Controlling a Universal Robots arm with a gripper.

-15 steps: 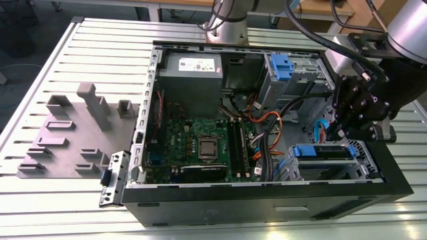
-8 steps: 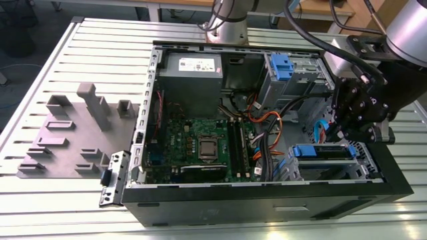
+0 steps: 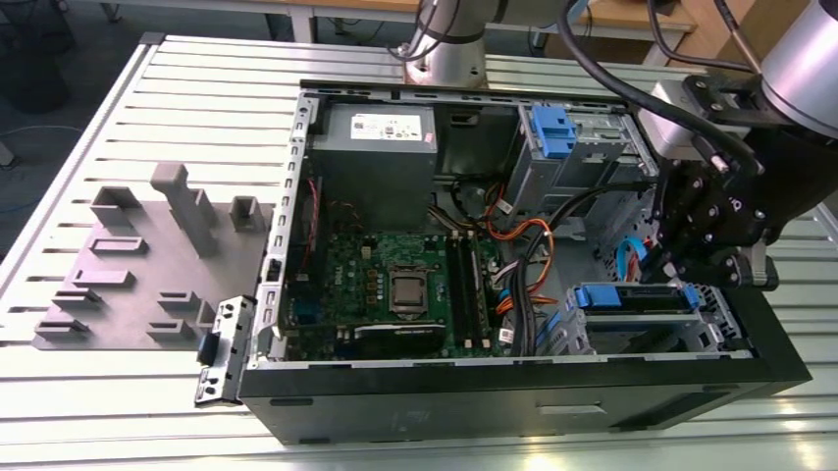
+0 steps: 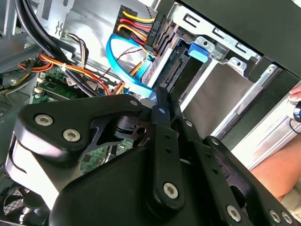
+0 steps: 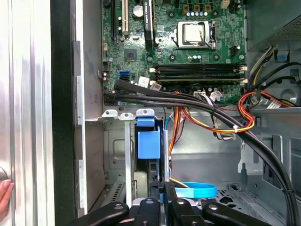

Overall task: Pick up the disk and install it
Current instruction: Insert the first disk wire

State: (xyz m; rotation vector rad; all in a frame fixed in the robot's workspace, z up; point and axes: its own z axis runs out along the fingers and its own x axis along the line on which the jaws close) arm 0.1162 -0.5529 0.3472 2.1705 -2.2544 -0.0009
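An open black computer case (image 3: 524,388) lies on a slatted metal table (image 3: 196,88). A grey fixture plate with upright blocks (image 3: 137,265) sits on the table, at the exterior view's left of the case. Inside the case, the green motherboard (image 3: 392,285) covers the floor, with the grey power-supply box (image 3: 377,147) beyond it and a drive cage holding a blue carrier (image 3: 550,132) in the far corner.

The arm's black gripper (image 3: 701,240) is inside the case at the exterior view's right, over the near drive bay (image 3: 642,324). The disk (image 3: 638,297), with its blue carrier rail showing, sits in that bay, just below the gripper.

In the first wrist view, the blue carrier tab (image 5: 148,141) stands in the bay directly ahead of the fingers (image 5: 157,188), which appear drawn close together; whether they grip anything I cannot tell. Black cable bundles (image 5: 188,101), orange and yellow wires (image 5: 221,125) and a blue data ribbon (image 5: 197,190) crowd the approach beside the bay.

A person's fingers are over the table, away from the case's outer edge.
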